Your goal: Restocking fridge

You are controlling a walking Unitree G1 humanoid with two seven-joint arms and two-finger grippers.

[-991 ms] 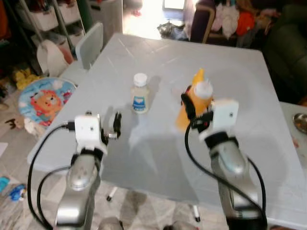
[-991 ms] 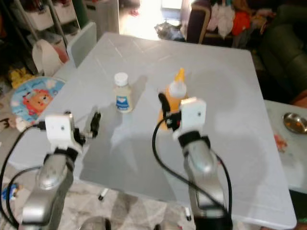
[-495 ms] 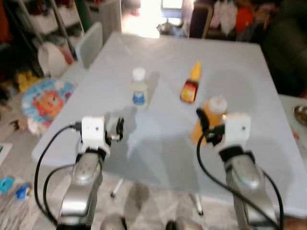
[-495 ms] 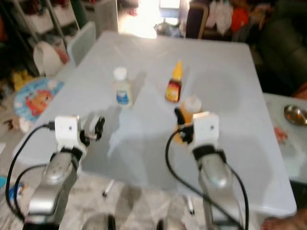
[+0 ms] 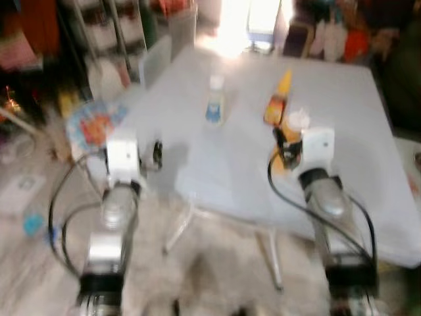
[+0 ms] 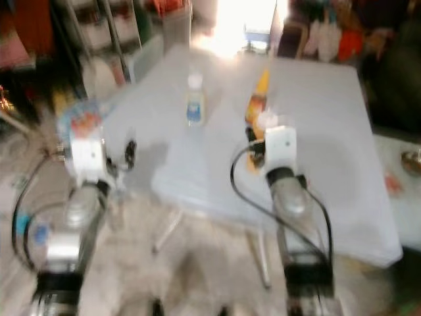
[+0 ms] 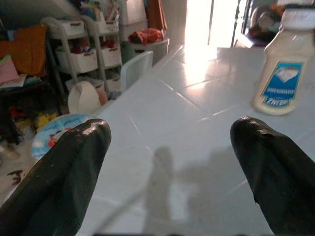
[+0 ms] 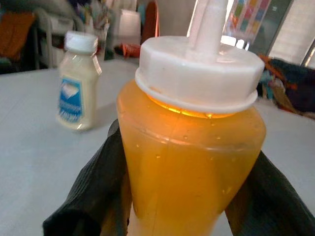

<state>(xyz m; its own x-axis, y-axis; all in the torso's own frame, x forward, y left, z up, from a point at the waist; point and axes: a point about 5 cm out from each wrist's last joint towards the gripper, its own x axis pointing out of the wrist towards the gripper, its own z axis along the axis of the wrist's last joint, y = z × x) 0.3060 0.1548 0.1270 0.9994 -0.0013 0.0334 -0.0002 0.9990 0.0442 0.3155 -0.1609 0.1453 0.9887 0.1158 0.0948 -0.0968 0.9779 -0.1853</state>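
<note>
Orange sauce bottle point(image 8: 189, 147) is sitting clamped in our right gripper point(image 8: 183, 191); we're keeping it upright, mayo point(image 5: 214, 105) at 11 o'clock, left gripper point(image 7: 172, 167) wide open.

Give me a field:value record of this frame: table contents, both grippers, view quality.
surface: pale grey table
on table: white-capped creamy bottle with blue label, upright; slim yellow-tipped sauce bottle with red label, upright
right gripper: fingers clamped on either side of an orange squeeze bottle with white nozzle cap, near the slim sauce bottle
left gripper: fingers apart, nothing between them, at the table's left edge, pointed forward, left of the creamy bottle
head views: motion-blurred
background: cluttered shelves, bright doorway
</note>
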